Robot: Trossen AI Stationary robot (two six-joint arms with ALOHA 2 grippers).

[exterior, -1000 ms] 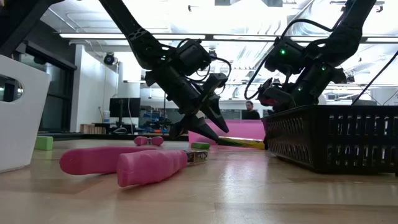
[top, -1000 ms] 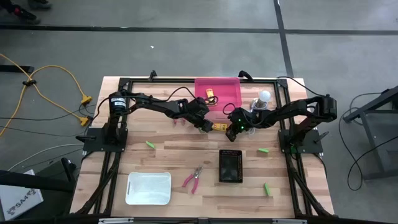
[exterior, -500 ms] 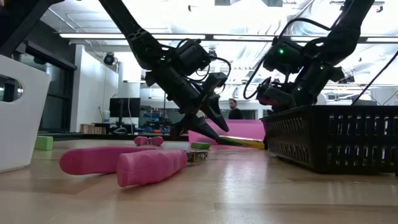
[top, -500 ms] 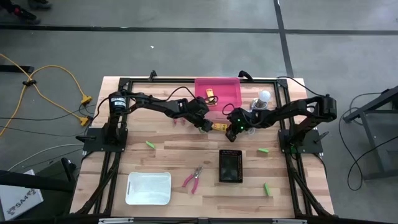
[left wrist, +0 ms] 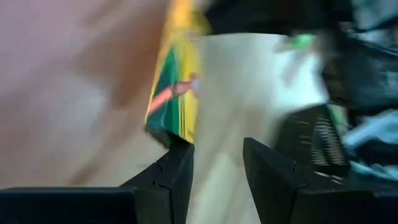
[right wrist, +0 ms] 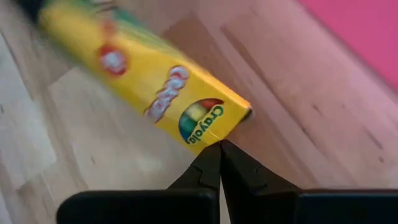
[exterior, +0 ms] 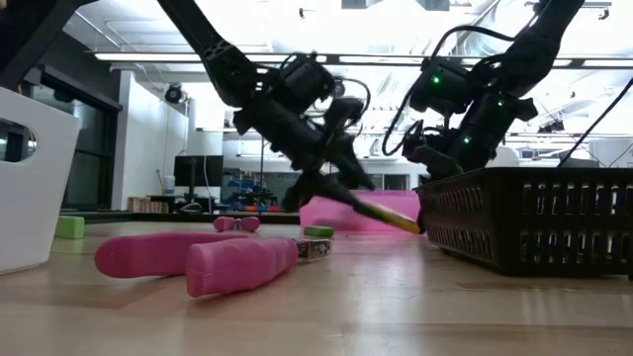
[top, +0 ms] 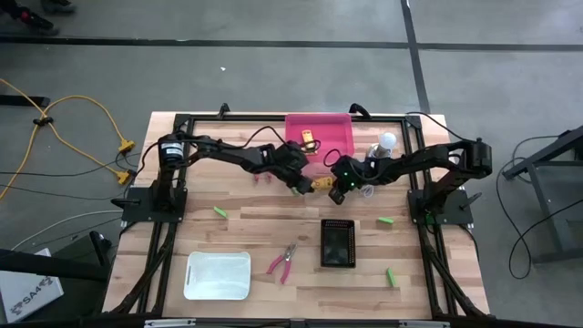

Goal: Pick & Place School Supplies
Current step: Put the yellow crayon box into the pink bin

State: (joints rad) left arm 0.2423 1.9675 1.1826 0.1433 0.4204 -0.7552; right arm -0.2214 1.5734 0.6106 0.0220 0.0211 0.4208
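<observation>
Yellow crayon box (right wrist: 163, 93) at the tip of one left gripper (top: 301, 185) finger just below pink bin (top: 335, 137), right gripper (top: 339, 189) pressed together beside it

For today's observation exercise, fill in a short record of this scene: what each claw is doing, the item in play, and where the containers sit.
left claw: part open, one fingertip at the crayon box's end
right claw: shut, tips beside the box's end
crayon box: yellow, tilted, between the claws
pink bin: far edge of table, one yellow item inside
black basket: near middle
white tray: near left
pliers: beside the tray
</observation>
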